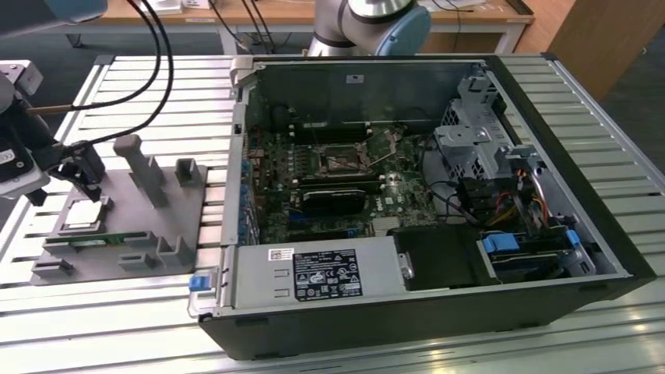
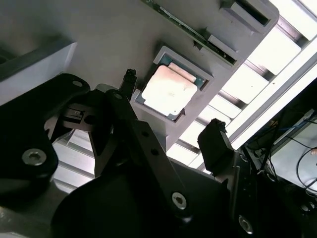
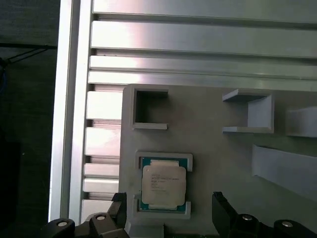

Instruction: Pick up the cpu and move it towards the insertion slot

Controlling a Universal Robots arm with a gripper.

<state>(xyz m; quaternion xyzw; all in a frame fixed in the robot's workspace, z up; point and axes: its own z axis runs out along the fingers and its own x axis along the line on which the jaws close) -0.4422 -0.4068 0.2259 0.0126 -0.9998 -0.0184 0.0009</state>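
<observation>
One cpu (image 3: 163,182) on grey fixture (image 3: 213,148) atop slatted metal table (image 1: 613,117); desk (image 1: 283,12) behind.

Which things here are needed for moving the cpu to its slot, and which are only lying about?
For the job: cpu, in a gray tray; slot; gripper, open near the cpu.
Lying about: memory stick; heatsink; power supply.

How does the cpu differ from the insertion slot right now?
The cpu is bright and silvery; the insertion slot is dark inside a metal frame. The cpu sits in a grey fixture outside the case; the insertion slot is on the motherboard. Both are square.
</observation>
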